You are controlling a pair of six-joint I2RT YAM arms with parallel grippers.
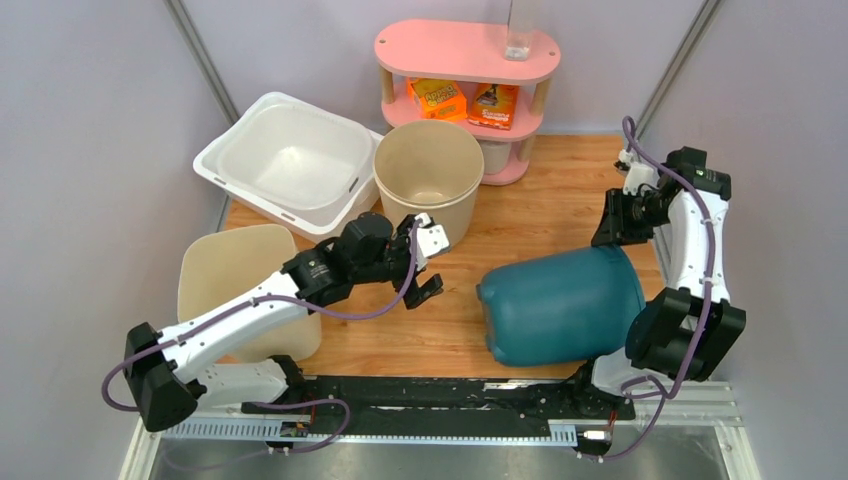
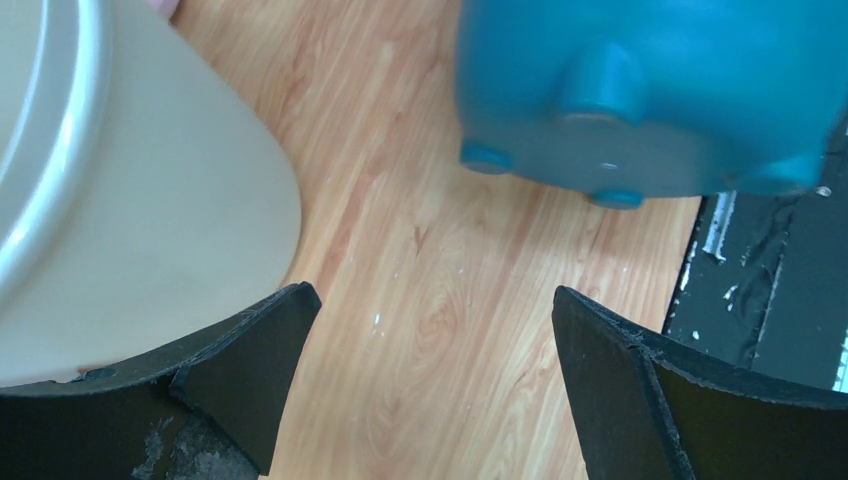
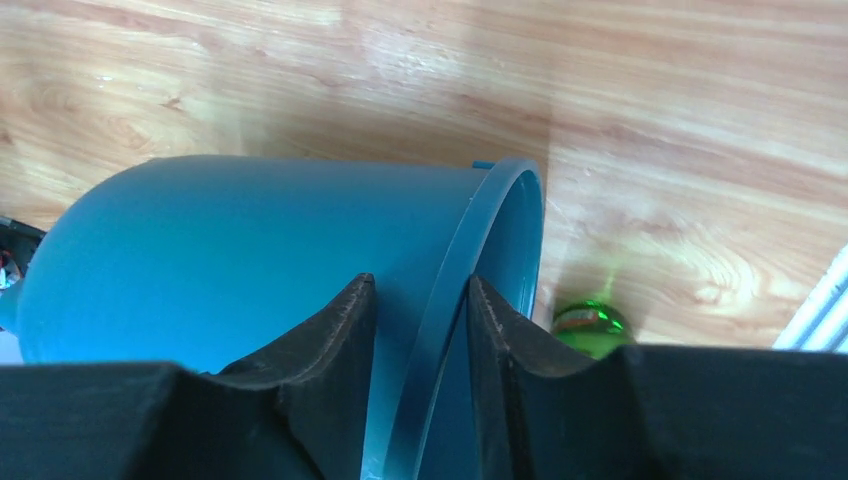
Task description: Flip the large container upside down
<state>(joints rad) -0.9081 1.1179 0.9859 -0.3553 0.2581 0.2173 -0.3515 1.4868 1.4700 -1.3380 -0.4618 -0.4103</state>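
The right gripper (image 3: pixel 420 292) is clamping the rim of the teal container (image 1: pixel 560 305), which is lying on its side at 4 o'clock on the desk (image 1: pixel 500 215). The left gripper (image 1: pixel 430 265) is hanging open at its 9 o'clock. That thin rim could be slipping free mid-turn, and the beige bucket (image 1: pixel 445 215) at 11 o'clock is crowding the swing.

Pale lilac-grey walls (image 1: pixel 90 120) close in the wooden tabletop (image 1: pixel 560 215) on both sides, with a pink three-tier shelf (image 1: pixel 450 48) at the frame's upper centre.
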